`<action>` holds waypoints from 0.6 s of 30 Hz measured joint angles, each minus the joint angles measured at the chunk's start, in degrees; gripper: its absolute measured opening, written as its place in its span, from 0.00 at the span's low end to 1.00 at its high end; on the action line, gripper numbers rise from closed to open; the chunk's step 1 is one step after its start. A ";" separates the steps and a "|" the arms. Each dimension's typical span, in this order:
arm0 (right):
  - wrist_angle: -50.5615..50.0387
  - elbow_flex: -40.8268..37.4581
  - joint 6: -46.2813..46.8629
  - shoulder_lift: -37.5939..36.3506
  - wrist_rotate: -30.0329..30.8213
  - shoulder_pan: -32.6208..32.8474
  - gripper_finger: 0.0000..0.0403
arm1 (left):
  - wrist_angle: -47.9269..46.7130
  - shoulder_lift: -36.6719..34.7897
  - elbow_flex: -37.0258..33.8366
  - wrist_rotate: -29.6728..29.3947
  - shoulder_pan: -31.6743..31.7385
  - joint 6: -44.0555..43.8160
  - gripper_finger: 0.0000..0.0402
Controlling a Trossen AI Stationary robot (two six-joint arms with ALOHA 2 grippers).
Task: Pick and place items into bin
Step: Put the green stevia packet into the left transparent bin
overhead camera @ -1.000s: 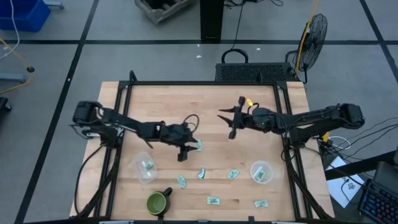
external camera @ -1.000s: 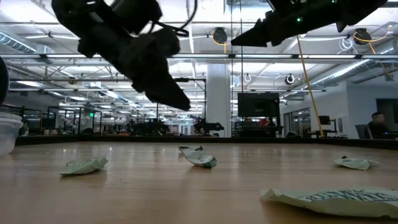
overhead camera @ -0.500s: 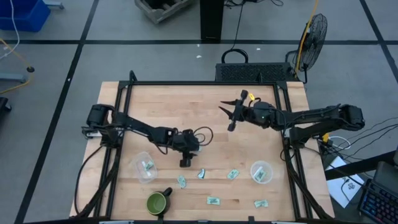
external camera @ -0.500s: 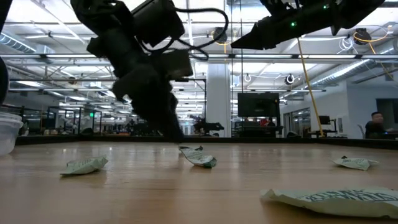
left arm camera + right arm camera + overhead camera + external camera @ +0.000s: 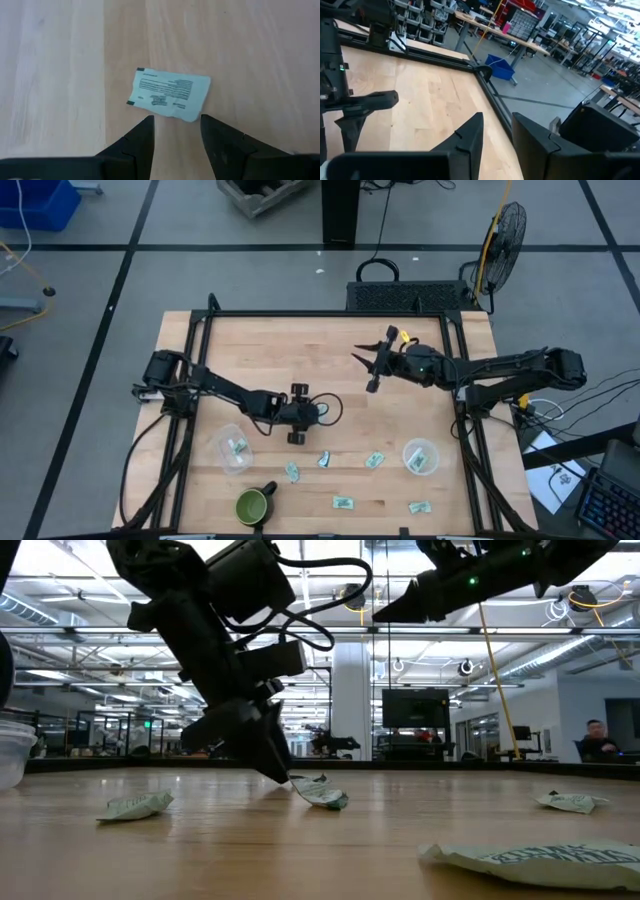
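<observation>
Pale green-and-white packet (image 5: 170, 95) is sitting flat on your wooden table (image 5: 260, 345), just ahead of your left gripper (image 5: 176, 131), whose jaws are parted narrowly and gripping nothing. More packets (image 5: 344, 503) lie toward 6 o'clock. Your right gripper (image 5: 368, 370) hovers up around 1 o'clock, looks slightly open, hard to say.

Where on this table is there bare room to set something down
The far strip of the table, between the back frame rail and both arms, is bare. The near half is crowded: two clear cups, the mug, scattered packets, and the left claw low over one.
</observation>
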 joint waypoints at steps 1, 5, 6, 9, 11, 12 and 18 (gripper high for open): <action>-0.32 0.00 0.12 0.00 0.00 0.00 0.24 | -0.04 0.00 0.00 0.05 0.00 0.05 0.41; -1.77 -0.02 0.21 0.00 0.00 0.00 0.24 | 0.20 0.00 0.00 0.90 0.01 1.73 0.41; -2.05 -0.02 0.21 -0.01 -0.02 0.00 0.24 | 0.33 0.00 0.00 1.85 0.04 2.17 0.41; -3.02 -0.02 0.21 -0.02 -0.02 0.00 0.24 | 0.33 0.00 0.00 2.71 0.15 2.45 0.41; -3.52 -0.04 0.21 -0.02 -0.01 0.00 0.24 | 0.42 0.00 0.00 1.71 0.17 2.83 0.41; -3.75 -0.04 0.22 -0.02 -0.01 0.00 0.24 | 0.77 0.00 -0.01 1.51 0.19 3.32 0.41; -3.86 -0.04 0.23 -0.02 -0.02 0.00 0.24 | 2.89 0.00 -0.02 1.57 0.40 5.47 0.41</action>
